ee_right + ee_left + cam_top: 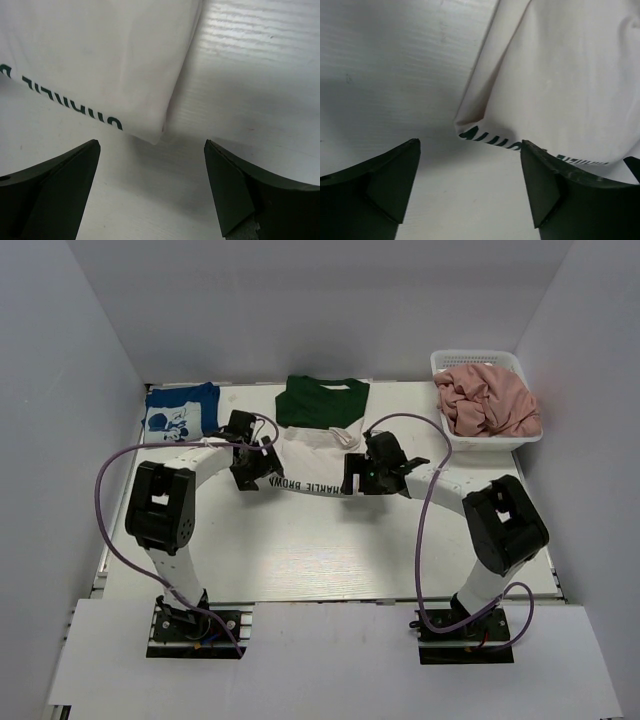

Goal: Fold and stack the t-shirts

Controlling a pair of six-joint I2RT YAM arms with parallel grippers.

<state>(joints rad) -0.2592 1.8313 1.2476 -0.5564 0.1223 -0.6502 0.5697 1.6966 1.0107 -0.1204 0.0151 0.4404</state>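
A white and green t-shirt (315, 435) lies partly folded at the table's middle back, its white lower part with green lettering toward me. My left gripper (248, 478) is open and empty just above the shirt's near left corner (465, 127). My right gripper (356, 480) is open and empty over the near right corner (160, 137). A folded blue t-shirt (182, 410) with a white print lies at the back left. Pink t-shirts (487, 400) are heaped in a white basket (440, 362) at the back right.
White walls close in the table on the left, back and right. Purple cables (425, 540) loop from both arms over the table's near half.
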